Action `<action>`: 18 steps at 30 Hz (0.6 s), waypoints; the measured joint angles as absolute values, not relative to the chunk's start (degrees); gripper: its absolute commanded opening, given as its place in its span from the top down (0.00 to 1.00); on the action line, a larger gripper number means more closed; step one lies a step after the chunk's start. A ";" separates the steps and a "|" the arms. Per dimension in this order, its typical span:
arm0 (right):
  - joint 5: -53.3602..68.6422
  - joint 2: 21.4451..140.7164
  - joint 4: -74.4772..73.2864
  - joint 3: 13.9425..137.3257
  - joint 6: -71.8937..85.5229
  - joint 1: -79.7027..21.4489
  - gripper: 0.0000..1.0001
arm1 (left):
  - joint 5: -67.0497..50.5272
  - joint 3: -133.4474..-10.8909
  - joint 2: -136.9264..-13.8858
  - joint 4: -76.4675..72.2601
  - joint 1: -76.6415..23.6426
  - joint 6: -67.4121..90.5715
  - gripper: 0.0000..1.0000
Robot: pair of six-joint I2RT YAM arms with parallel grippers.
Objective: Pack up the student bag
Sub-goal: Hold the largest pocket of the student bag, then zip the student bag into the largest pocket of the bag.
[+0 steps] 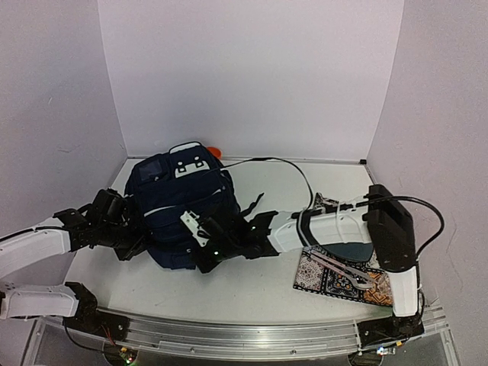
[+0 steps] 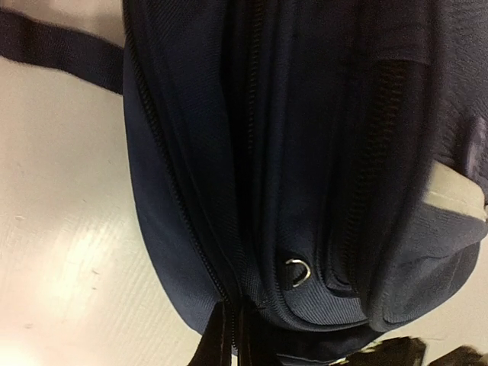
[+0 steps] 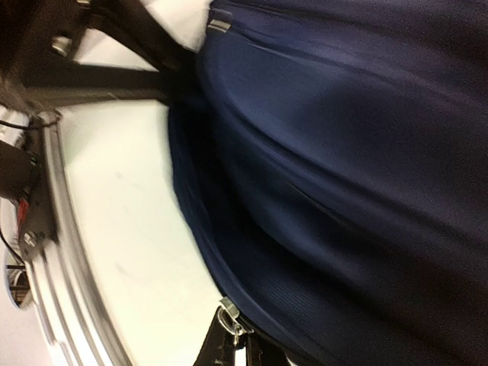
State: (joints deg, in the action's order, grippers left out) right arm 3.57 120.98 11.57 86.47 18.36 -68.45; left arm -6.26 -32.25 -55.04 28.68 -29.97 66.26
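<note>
The navy student bag (image 1: 179, 210) lies on the table (image 1: 252, 286), its inside not visible, while the left claw (image 2: 232, 339) is pressed together on its zipper seam (image 2: 164, 152) and the right claw (image 3: 229, 349) pinches the metal ring (image 3: 229, 311) of a zipper pull.

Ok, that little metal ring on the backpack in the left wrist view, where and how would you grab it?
Pinch the metal ring across its loop, coming from the left arm's side, square to the student bag. It seems to stand proud of the fabric beside a zip line, so a narrow pinch can probably close on it; the cloth around bulges smoothly.
</note>
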 measured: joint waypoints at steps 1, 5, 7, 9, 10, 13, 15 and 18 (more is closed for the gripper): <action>3.37 119.24 11.45 84.49 18.02 -67.71 1.00 | -5.44 -33.14 -55.31 29.86 -30.06 65.16 1.00; 3.19 112.72 11.33 77.94 16.18 -63.68 1.00 | -2.95 -36.31 -56.60 33.10 -29.48 60.33 1.00; 3.41 110.65 11.41 75.88 15.08 -61.85 1.00 | -3.04 -36.98 -57.10 33.64 -27.82 57.57 1.00; 3.62 109.19 11.91 74.16 14.04 -60.51 1.00 | -3.63 -37.68 -57.57 33.99 -25.26 54.54 1.00; 3.59 108.60 12.14 73.34 13.52 -59.86 1.00 | -3.71 -38.18 -57.85 34.37 -23.55 52.89 1.00; 3.79 107.67 12.56 72.02 11.96 -58.17 1.00 | -2.94 -40.27 -59.16 35.85 -19.11 48.07 1.00; 4.84 107.66 12.82 71.99 11.22 -57.87 1.00 | -1.71 -42.43 -61.23 37.05 -17.40 45.25 1.00; 6.92 107.69 12.66 72.31 10.79 -58.22 1.00 | -0.09 -46.18 -66.07 37.80 -15.69 41.61 1.00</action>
